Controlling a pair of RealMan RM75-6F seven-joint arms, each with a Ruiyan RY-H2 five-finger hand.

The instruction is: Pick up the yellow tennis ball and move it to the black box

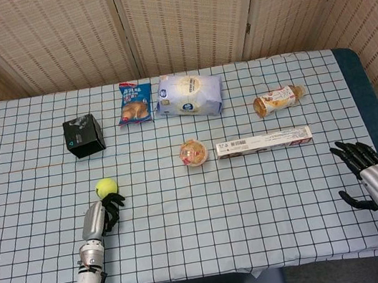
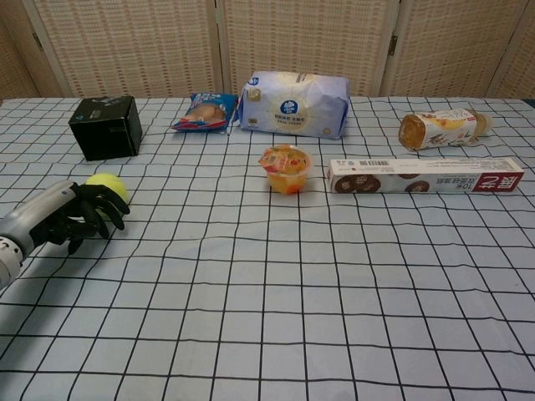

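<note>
The yellow tennis ball (image 1: 107, 187) (image 2: 107, 185) lies on the checked cloth, near the table's left front. My left hand (image 1: 102, 215) (image 2: 77, 215) is just behind it on the near side. Its dark fingers (image 2: 105, 209) are spread and curved, and their sides touch the ball's near face without enclosing it. The black box (image 1: 83, 135) (image 2: 106, 127) stands farther back, a short way beyond the ball and slightly left. My right hand (image 1: 368, 173) is held above the table's right front edge with fingers apart and nothing in it; the chest view does not show it.
A blue snack packet (image 1: 135, 103) and a white bag (image 1: 189, 95) lie along the back. A jelly cup (image 1: 194, 152) and a long biscuit box (image 1: 264, 143) sit mid-table, with a bottle (image 1: 278, 100) lying back right. The cloth's front edge (image 1: 197, 278) is close behind my left hand.
</note>
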